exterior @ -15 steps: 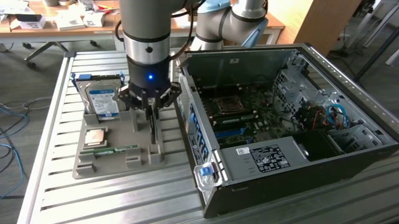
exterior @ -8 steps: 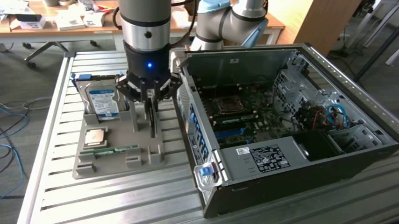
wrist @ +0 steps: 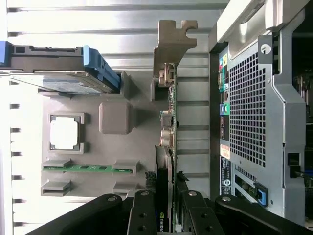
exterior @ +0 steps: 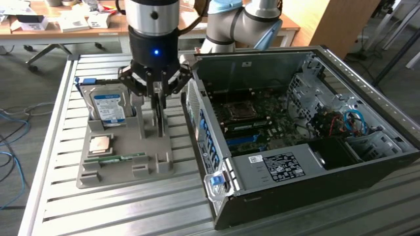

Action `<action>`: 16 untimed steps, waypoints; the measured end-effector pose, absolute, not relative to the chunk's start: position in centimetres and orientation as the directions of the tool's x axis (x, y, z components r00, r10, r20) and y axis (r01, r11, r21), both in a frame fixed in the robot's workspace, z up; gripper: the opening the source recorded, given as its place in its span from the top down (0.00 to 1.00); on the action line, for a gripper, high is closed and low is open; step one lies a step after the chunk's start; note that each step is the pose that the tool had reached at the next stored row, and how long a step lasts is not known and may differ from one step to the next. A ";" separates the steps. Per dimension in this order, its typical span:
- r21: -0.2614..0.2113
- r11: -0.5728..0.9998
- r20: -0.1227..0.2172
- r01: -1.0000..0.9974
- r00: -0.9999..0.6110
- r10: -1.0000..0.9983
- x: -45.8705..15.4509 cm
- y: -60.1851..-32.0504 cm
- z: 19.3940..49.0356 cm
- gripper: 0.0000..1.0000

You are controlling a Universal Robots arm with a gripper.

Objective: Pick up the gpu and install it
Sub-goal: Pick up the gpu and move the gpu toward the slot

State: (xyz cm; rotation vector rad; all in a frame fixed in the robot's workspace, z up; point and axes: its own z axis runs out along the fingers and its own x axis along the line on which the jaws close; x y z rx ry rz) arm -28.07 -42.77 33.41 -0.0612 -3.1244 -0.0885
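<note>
Gripper [exterior: 160,130] closed on the gpu [wrist: 168,73], which is held above the tray [exterior: 125,173]
Beside the open computer case [exterior: 315,164], this gray tray holds a hard drive [exterior: 108,105], a memory stick [exterior: 121,158] and a processor [exterior: 100,144].

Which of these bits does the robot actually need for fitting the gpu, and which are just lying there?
Needed: the gpu, held above the grey tray; the tool over it; the open computer case.
Lying about: the hard drive, memory stick and square chip in the same tray.
</note>
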 end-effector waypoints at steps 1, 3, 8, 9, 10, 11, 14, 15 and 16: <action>0.056 0.998 0.016 0.040 -0.999 0.039 -28.1 -42.8 33.8 0.74; 0.056 0.998 0.016 0.040 -0.999 0.039 -28.1 -42.8 34.6 0.74; 0.056 0.998 0.016 0.040 -0.999 0.039 -28.1 -42.8 36.8 0.74; 0.056 0.998 0.016 0.040 -0.999 0.039 -28.1 -42.8 37.2 0.74; 0.056 0.998 0.016 0.039 -0.999 0.039 -28.1 -42.8 37.7 0.74; 0.056 0.998 0.016 0.040 -0.999 0.039 -28.1 -42.8 38.1 0.74; 0.056 0.998 0.016 0.040 -0.999 0.039 -28.1 -42.8 39.4 0.74; 0.056 0.998 0.016 0.040 -0.999 0.039 -28.1 -42.8 39.9 0.74; 0.056 0.998 0.016 0.040 -0.999 0.039 -28.1 -42.8 40.3 0.74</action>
